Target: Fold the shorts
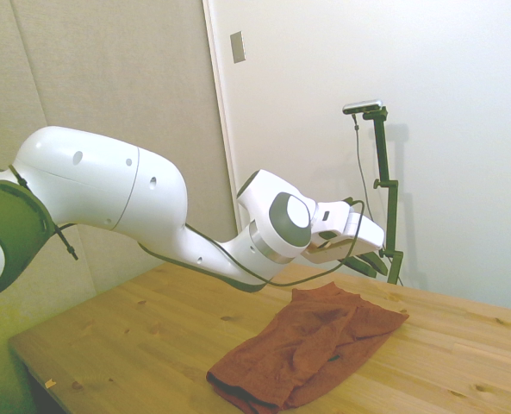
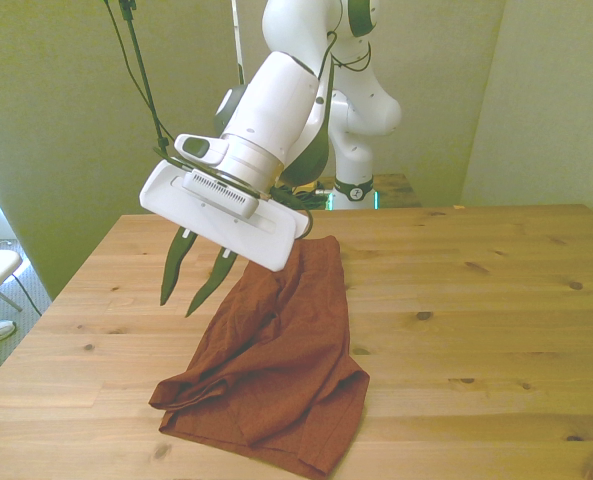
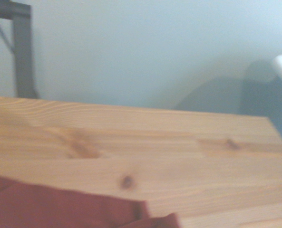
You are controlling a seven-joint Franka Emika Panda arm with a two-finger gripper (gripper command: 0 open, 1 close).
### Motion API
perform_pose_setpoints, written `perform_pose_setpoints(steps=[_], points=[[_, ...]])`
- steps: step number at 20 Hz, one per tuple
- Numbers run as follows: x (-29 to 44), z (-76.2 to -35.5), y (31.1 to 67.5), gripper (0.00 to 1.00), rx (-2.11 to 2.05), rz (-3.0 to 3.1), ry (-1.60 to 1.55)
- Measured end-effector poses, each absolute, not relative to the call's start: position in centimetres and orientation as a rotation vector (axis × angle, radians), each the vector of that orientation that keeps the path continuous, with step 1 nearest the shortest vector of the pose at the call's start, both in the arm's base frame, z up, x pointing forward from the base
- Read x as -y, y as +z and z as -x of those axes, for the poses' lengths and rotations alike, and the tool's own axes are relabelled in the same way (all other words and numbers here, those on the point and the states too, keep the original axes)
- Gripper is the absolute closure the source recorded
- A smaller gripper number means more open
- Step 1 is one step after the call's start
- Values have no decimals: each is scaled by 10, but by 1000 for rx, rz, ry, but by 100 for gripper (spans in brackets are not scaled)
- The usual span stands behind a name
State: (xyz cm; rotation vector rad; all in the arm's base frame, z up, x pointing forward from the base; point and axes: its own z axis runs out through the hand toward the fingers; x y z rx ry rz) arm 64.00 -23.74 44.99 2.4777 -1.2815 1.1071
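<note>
Hovering above the desk point(image 2: 476, 300), the end effector point(image 2: 198, 283) hangs tilted just off the shorts' point(image 2: 276, 360) edge on the front view's left, its two dark fingers point(image 2: 173, 268) parted a little and holding nothing; the tips are clear of both cloth and wood. The shorts lie rumpled on the desk, running from near the far edge toward the near one, already partly doubled over with a loose lump at the near corner; the wrist view catches only one red corner point(image 3: 60, 209) against bare wood.

The main risk, as I judge it, is a poor pinch; fingers set this narrowly and coming down at a slant could skid over the soft fabric and push it into a heap instead of lifting an edge. A grab into the thick bunched part could take several layers at once, so the fold drags the whole garment; a pinch of one thin layer could slip out mid-carry. Pressing too low would scrape the desk.
</note>
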Motion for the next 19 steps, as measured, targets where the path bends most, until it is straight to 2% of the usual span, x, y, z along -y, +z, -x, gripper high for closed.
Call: perform_pose_setpoints(steps=[4, 8, 12, 14, 19], points=[[163, -605, 454, 0, 1371, -2681, 894], [92, -570, 424, 0, 1396, -2868, 594], [54, -552, 419, 0, 1350, -3045, 199], [49, -535, 429, 0, 1305, -3099, 47], [43, -474, 483, 0, 1279, -3090, -19]])
